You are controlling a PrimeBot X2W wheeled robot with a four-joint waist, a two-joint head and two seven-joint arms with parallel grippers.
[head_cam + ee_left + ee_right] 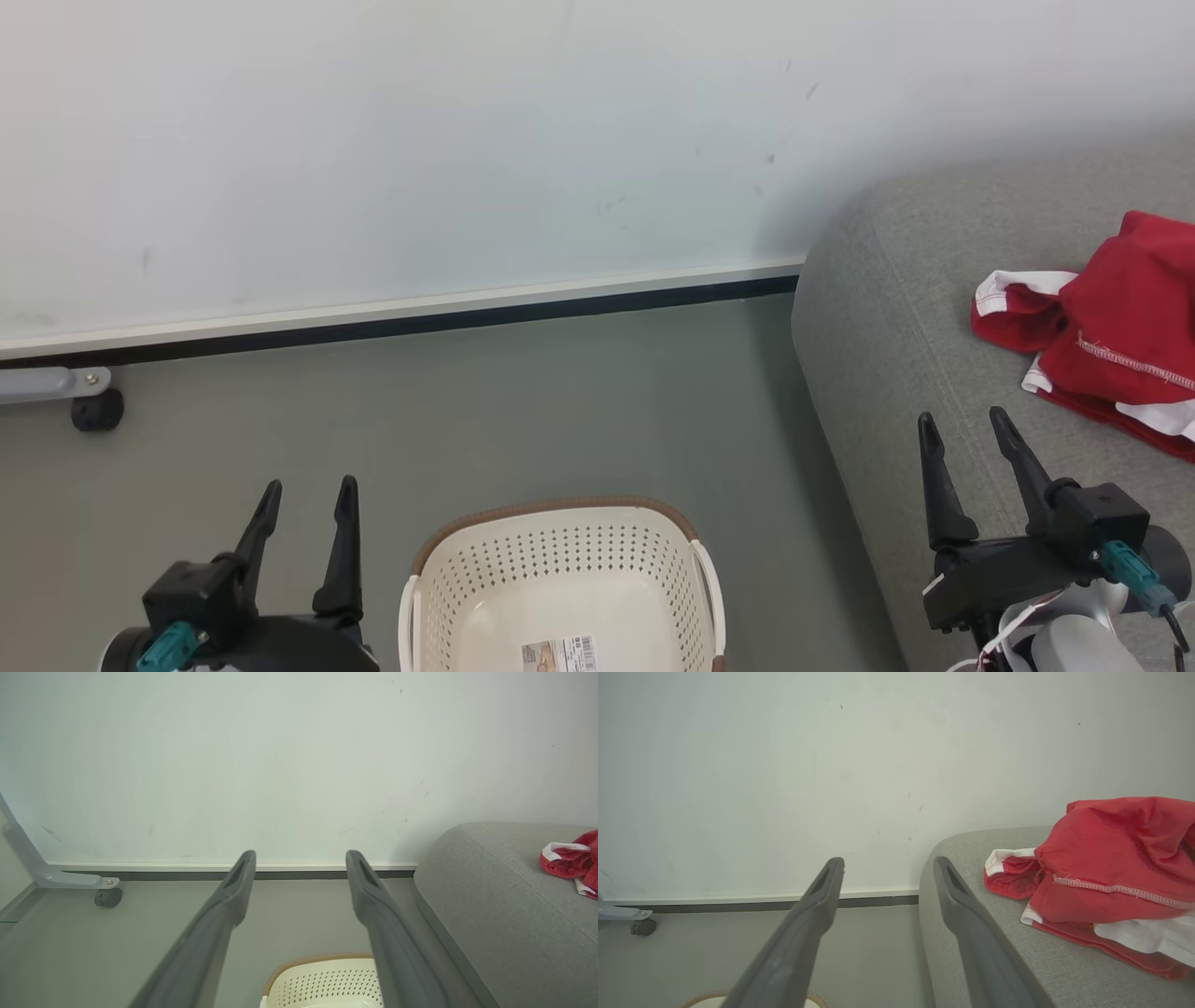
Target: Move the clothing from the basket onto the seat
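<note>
Grey floor [523, 411]: cream perforated laundry basket [560, 555] stands on it, label on inner base. Black castor [97, 411] of a grey frame well apart at far left, by the wall. Grey sofa seat [896, 308] stands right of basket, apart. On seat: red clothing [1120, 317] heaped, stitched piece over the white-banded one.

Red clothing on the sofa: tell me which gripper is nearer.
Right. The right gripper is above the grey sofa seat, just short of the red clothing; the left gripper is over the floor, left of the laundry basket.
</note>
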